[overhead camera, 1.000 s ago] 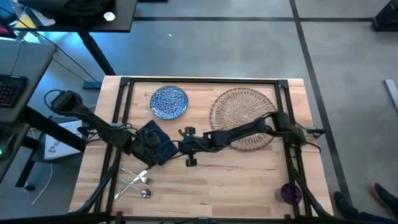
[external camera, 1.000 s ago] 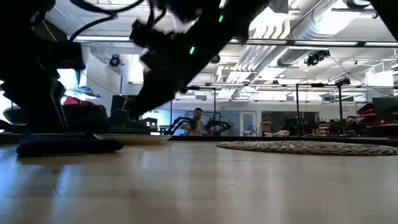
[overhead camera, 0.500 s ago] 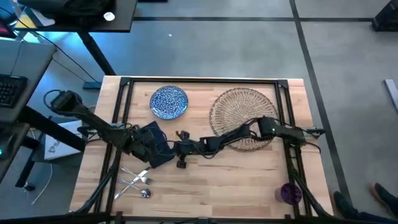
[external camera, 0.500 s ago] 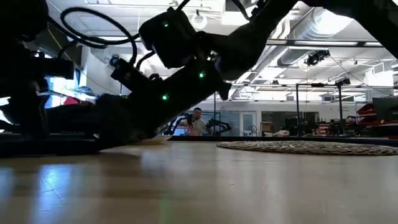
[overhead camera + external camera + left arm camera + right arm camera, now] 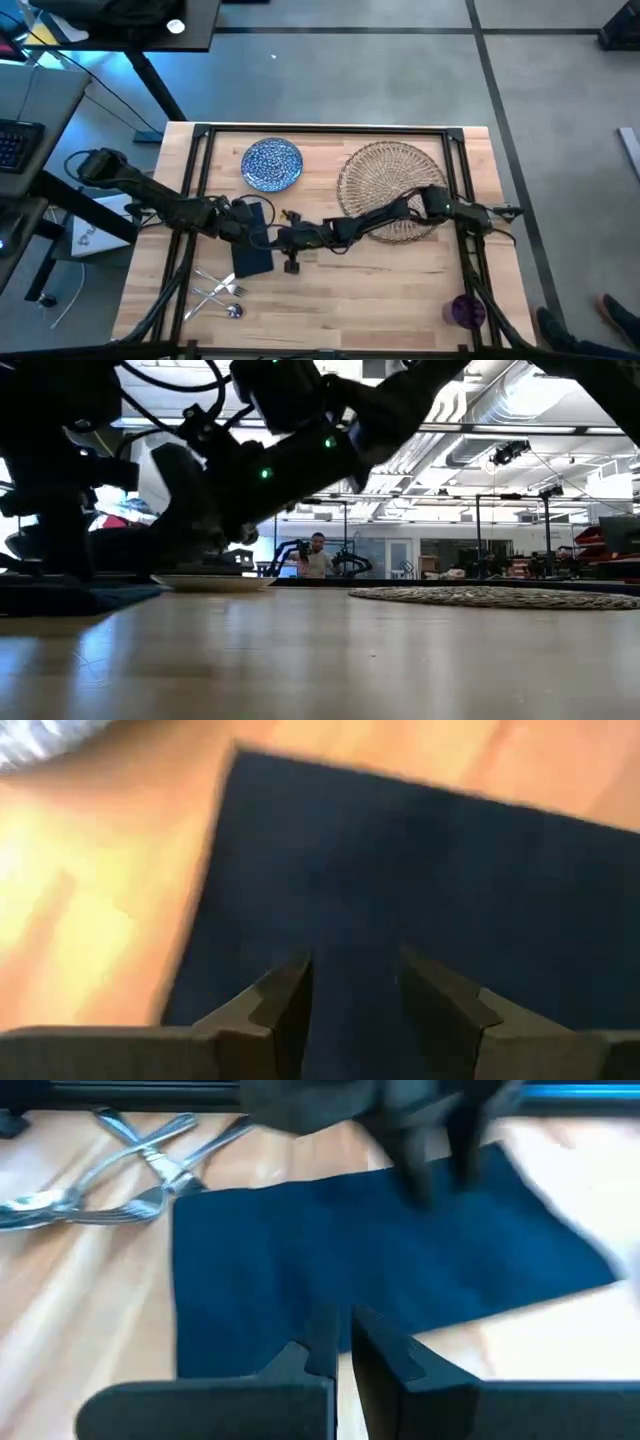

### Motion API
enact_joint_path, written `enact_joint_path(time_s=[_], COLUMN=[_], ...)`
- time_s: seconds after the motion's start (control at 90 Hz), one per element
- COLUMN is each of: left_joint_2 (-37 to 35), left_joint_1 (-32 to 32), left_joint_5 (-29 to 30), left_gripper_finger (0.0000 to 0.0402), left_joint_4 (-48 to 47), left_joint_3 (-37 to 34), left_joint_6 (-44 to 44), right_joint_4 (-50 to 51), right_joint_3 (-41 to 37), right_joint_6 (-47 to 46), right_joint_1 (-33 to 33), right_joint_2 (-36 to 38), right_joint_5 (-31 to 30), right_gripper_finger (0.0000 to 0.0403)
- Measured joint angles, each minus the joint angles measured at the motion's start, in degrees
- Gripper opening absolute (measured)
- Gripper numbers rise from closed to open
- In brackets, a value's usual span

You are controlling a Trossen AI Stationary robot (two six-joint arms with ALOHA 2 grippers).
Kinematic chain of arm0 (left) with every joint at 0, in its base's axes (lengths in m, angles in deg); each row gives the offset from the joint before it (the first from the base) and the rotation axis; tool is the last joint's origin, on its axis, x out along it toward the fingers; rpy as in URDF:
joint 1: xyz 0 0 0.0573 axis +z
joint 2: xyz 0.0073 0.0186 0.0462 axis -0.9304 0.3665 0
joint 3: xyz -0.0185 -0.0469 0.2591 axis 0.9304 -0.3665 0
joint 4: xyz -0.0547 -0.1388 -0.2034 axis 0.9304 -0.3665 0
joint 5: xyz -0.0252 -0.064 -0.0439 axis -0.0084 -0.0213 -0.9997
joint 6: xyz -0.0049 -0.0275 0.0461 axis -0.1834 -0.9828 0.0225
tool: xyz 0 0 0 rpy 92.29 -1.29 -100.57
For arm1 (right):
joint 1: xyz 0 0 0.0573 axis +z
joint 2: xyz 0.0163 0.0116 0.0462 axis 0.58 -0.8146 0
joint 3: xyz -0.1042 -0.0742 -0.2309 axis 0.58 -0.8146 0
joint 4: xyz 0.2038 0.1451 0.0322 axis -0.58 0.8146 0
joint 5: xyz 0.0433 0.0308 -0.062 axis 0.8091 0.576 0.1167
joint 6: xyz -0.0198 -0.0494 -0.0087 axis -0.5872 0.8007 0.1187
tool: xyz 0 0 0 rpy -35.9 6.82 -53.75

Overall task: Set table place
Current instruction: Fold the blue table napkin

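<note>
Two end effectors are at the dark blue napkin [image 5: 251, 243], which is now spread flat on the tabletop [image 5: 380, 300]. Half a second ago it was flat but turned at an angle under them. The left end effector [image 5: 243, 226] is above the far part of the cloth, and its fingers are a little apart with nothing held. The right end effector [image 5: 284, 239] is at the cloth's near edge, and its fingers are almost pressed together; whether cloth is pinched there cannot be told.

The silver cutlery [image 5: 218, 291] is lying just past the napkin from the right end effector. The blue plate [image 5: 272, 163] is close to the left end effector. The woven placemat [image 5: 393, 187] is back along the right arm, and the purple cup [image 5: 467, 310] is far off.

The napkin looks flat. The plate, cutlery and cup are not yet set.
</note>
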Motion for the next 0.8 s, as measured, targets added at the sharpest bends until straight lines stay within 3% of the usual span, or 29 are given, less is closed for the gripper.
enact_joint_path(time_s=[0.133, 0.233, 0.422, 0.644, 0.8], left_joint_2=[-0.3, -0.3, 0.1, 0.2, 0.1], left_joint_1=[1.5, 2.8, 5.3, 8.2, 8.3], left_joint_5=[-2.9, 1.6, 10.8, 5.5, 3.3], left_gripper_finger=[0.0124, 0.0124, 0.0124, 0.0124, 0.0124], left_joint_4=[0.2, 2.7, 10.3, 7.7, 4.3], left_joint_3=[-2.9, -4.5, -5.0, -2.3, 1.4], left_joint_6=[-3.1, -1.6, 11.4, 21.7, 24.5], right_joint_4=[0.3, 0.3, 0.7, 8.1, 4.9], right_joint_3=[0.0, 0.0, 0.0, 0.0, 0.0], right_joint_6=[1.8, 1.8, 1.9, 1.9, 1.7], right_joint_1=[-0.4, -0.5, -0.6, -0.9, -1.3], right_joint_2=[0.4, 0.4, 0.4, 0.0, -3.0], right_joint_5=[0.0, 0.0, 0.0, -7.0, -5.3], right_gripper_finger=[0.0000, 0.0000, 0.0000, 0.0000, 0.0000])
